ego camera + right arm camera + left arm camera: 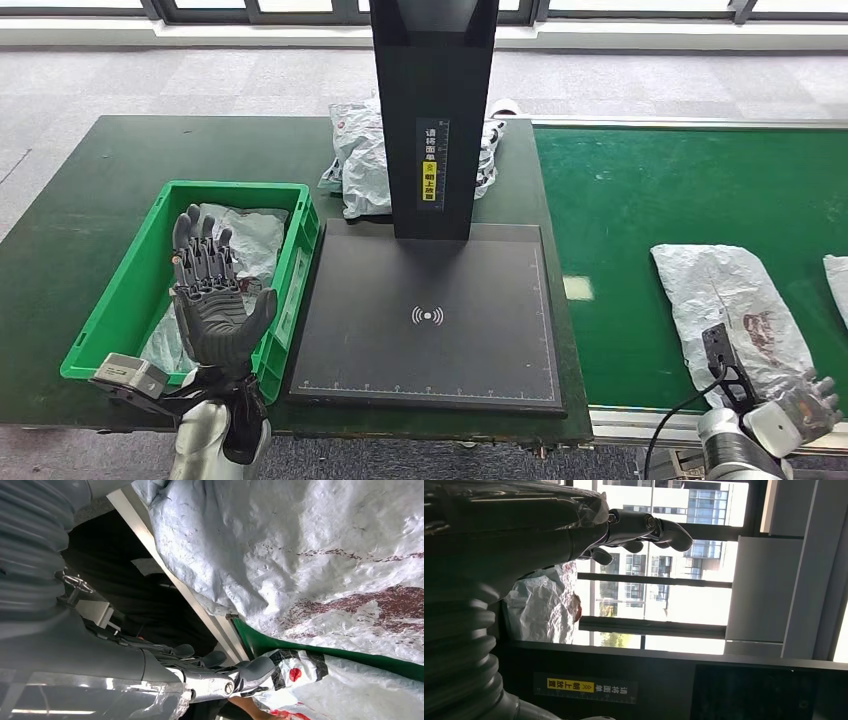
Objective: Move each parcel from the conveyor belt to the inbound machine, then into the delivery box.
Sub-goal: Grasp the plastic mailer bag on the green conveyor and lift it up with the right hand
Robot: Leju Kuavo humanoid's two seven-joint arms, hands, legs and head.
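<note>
Left hand open, fingers spread, above the green box; right hand at the belt's near edge beside a grey parcel, grip unclear.

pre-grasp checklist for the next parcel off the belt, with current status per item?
1. Parcel lies flat on the conveyor belt, near its front edge: ok.
2. Right hand holds nothing, at the parcel's near end: ok. Whether it touches the parcel: cannot tell.
3. Inbound machine plate bare, ready for a parcel: ok.
4. Left hand open, raised over the green delivery box, off the plate: ok.
5. Box has room: one parcel inside, space left: ok.
6. Bags behind the machine's post, off the plate: ok.
</note>
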